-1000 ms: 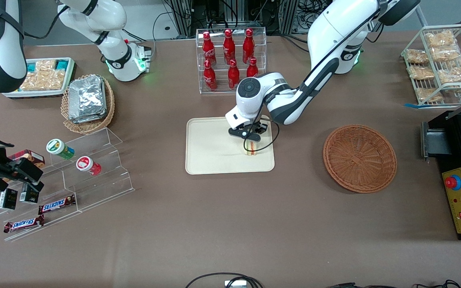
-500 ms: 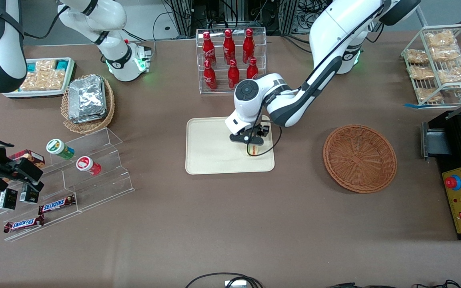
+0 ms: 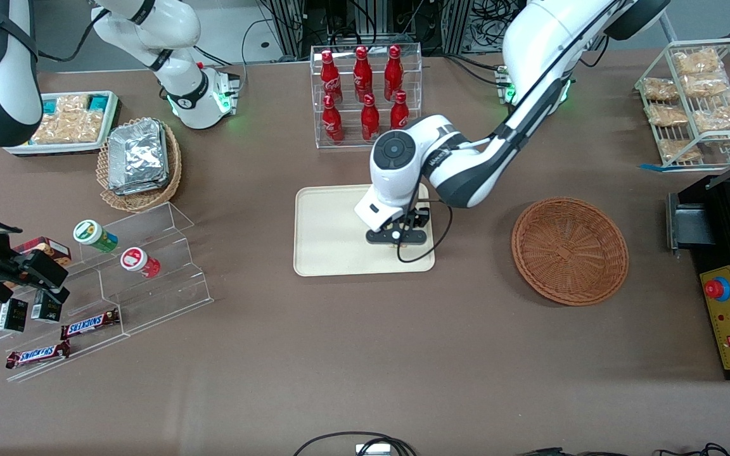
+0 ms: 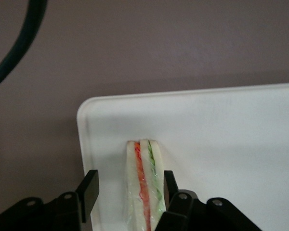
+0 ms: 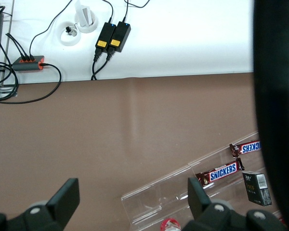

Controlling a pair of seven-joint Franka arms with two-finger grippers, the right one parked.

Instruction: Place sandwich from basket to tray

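Observation:
The sandwich (image 4: 144,183) stands on its edge on the cream tray (image 4: 221,134), close to one rounded corner, with its red and green filling lines showing. My left gripper (image 4: 130,192) is part open above it. In the wrist view one finger (image 4: 89,190) stands clear of the bread with a gap, and the other finger (image 4: 169,185) shows right beside the green side. In the front view the gripper (image 3: 398,237) hangs over the tray (image 3: 327,234) near the edge facing the basket and hides the sandwich. The round brown basket (image 3: 569,250) sits empty toward the working arm's end.
A clear rack of red bottles (image 3: 365,95) stands farther from the camera than the tray. Toward the parked arm's end are an oval basket of foil packs (image 3: 140,161) and acrylic steps (image 3: 143,266). A black control box (image 3: 729,316) and a wire snack rack (image 3: 697,101) flank the basket.
The wrist has shifted a little nearer to the front camera and looks higher. It now covers the sandwich, which showed just under it in the earlier frames.

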